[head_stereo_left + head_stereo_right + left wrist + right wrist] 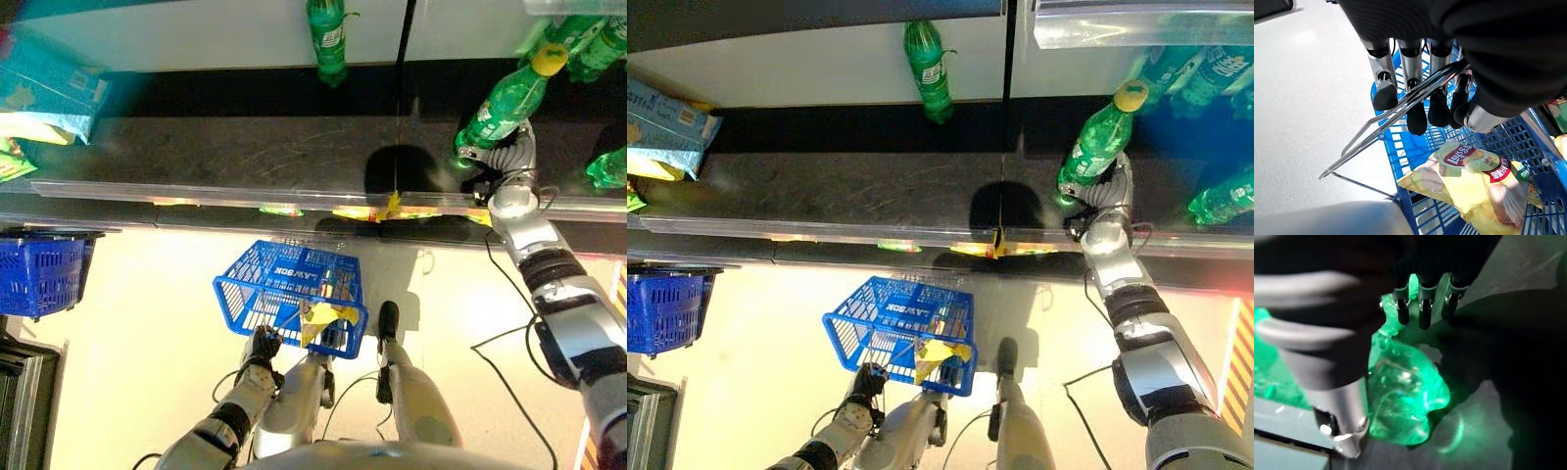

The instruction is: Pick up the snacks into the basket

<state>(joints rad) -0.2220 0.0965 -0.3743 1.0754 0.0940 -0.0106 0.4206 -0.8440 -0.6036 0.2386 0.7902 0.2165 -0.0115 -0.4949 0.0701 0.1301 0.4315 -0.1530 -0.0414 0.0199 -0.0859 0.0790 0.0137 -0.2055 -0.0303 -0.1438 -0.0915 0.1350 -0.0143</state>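
Your left hand (1420, 93) is curling its fingers round the wire handle (1396, 112) of the blue basket (290, 294), which is carrying one yellow chip bag (1474, 186); I'm leaving its print unread. Farther off, your right hand (495, 157) is reaching with its fingers and thumb open for one green bottle (505, 106) at the shelf's (245, 157) front edge.
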